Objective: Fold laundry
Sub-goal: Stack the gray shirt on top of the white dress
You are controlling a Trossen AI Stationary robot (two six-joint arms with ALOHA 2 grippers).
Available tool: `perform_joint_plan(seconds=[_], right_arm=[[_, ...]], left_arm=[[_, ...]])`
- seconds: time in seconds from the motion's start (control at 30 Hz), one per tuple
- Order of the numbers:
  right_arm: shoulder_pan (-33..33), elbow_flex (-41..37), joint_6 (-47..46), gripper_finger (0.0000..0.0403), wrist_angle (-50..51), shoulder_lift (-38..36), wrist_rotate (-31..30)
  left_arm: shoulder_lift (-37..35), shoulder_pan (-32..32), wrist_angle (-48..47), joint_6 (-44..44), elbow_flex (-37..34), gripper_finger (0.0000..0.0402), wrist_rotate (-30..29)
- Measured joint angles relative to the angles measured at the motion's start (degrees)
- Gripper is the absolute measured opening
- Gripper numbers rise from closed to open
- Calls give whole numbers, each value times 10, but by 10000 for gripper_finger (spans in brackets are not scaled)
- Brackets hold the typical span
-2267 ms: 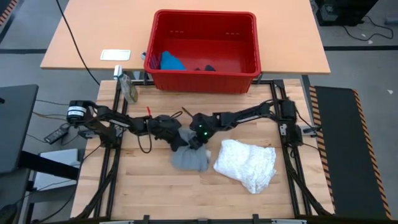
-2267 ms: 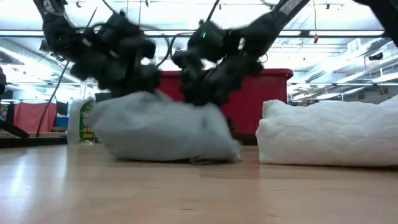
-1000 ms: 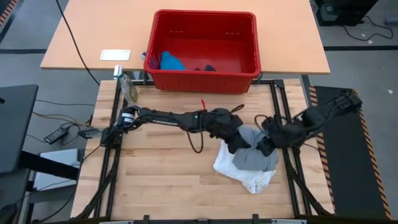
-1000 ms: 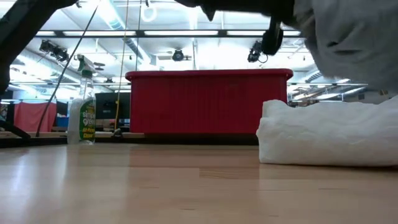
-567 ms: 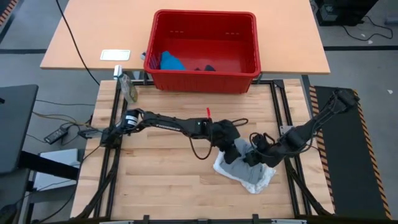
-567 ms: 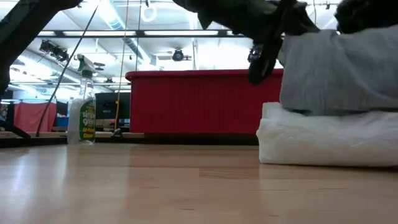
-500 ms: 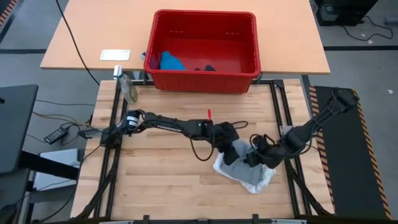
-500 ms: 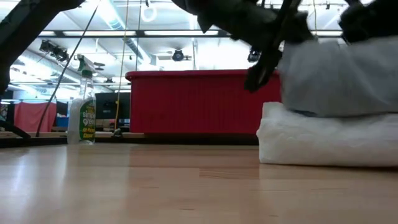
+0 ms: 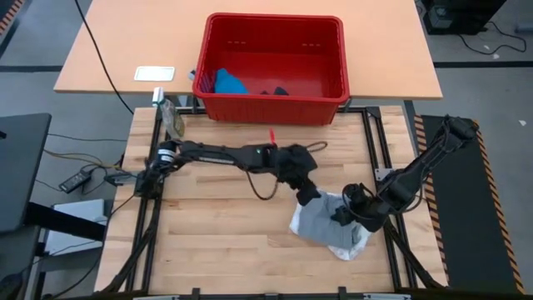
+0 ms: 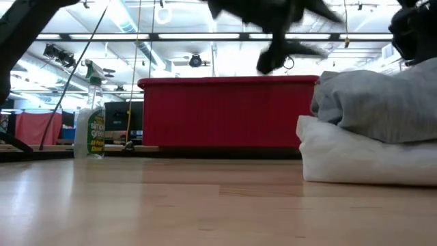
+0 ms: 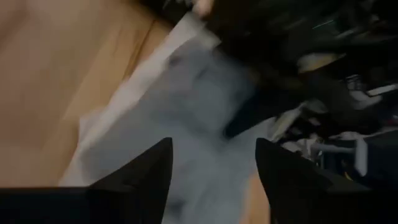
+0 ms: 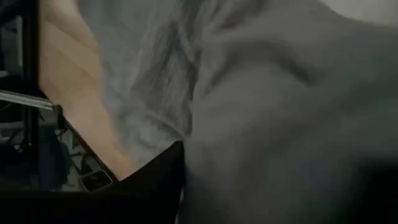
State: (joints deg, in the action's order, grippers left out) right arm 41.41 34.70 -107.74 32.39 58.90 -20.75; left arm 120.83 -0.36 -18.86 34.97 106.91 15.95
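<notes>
The grey garment [image 9: 321, 218] is laid on the white garment [image 9: 351, 247]. The left gripper [image 9: 309, 196] is seen just beside the grey's edge, jaws apart and empty. The right gripper [image 9: 346, 213] is pressed into the grey; its jaw state cannot be told.

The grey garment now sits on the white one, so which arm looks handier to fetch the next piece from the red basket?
Probably the left. Its gripper is open, free above the grey garment, nearer the red basket. The right gripper is down against the grey garment.
</notes>
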Motion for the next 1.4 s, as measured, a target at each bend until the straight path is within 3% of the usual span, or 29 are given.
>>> perform_joint_plan(seconds=[0.2,0.5,0.63,0.73,0.87,1.07,1.17,1.27,1.4], right_arm=[[-1,40,30,210,115,-17,29],[-5,122,27,204,357,-22,38],[-15,140,60,201,336,-23,-19],[-30,136,96,197,268,-15,-25],[-43,109,127,186,234,20,-5],[-42,86,103,160,299,55,87],[-38,97,103,151,334,53,102],[-35,126,109,147,353,42,81],[-35,177,141,147,356,25,11]], left_arm=[[-27,-18,83,-61,0,234,-11],[19,-57,64,-116,0,235,-25],[46,-56,65,-92,0,235,-47],[63,-52,57,-73,-1,235,-56],[66,-48,27,-73,0,235,-83],[67,-34,-15,-86,0,235,-100],[67,-29,-16,-86,0,235,-99],[64,-28,-19,-86,-1,235,-95],[34,-21,-23,-87,-1,235,-86]])
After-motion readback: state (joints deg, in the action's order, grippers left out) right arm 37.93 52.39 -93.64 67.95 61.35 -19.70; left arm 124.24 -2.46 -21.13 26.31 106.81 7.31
